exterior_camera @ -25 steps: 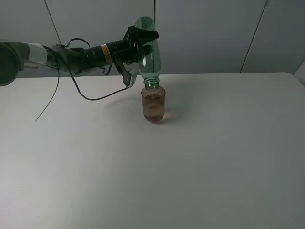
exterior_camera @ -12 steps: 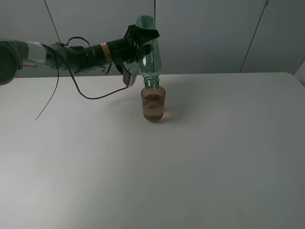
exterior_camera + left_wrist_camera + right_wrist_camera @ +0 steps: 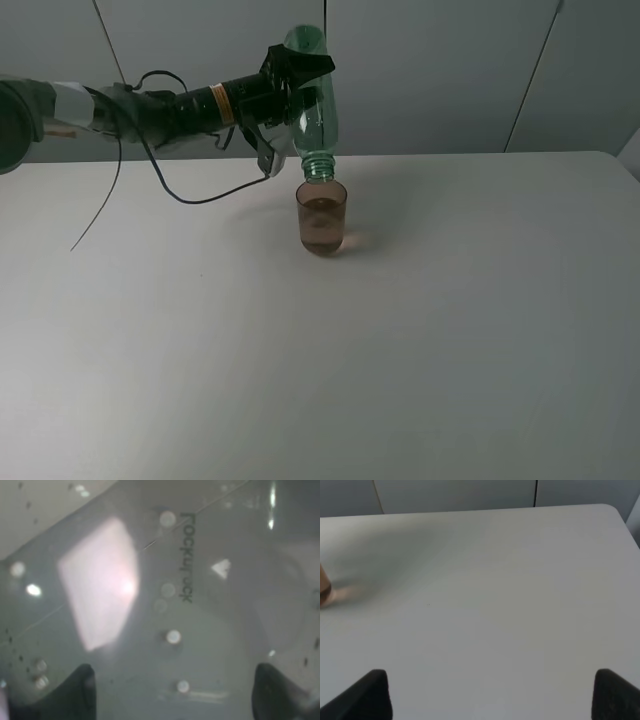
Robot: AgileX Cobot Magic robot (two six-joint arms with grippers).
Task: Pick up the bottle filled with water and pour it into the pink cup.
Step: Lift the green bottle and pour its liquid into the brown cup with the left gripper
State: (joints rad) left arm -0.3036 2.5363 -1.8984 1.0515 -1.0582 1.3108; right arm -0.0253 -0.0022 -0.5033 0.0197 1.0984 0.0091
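Observation:
The green bottle point(image 3: 315, 110) hangs upside down, its open neck just above the rim of the pink cup point(image 3: 322, 220). My left gripper point(image 3: 300, 85) is shut on the bottle's upper body, reaching in from the left. The cup stands upright on the table and holds liquid. In the left wrist view the bottle's clear wall point(image 3: 170, 605) fills the picture between the dark fingertips point(image 3: 80, 690). In the right wrist view my right gripper point(image 3: 495, 695) is open and empty above bare table, with the cup's edge point(image 3: 324, 587) at the side. The exterior view does not show the right arm.
The white table point(image 3: 450, 330) spreads wide around the cup. A black cable point(image 3: 150, 170) droops from the left arm toward the tabletop. Grey wall panels point(image 3: 450, 70) stand behind the table's far edge.
The left gripper has lifted the inverted bottle slightly, so its neck sits a little higher over the cup. The cup has not moved.

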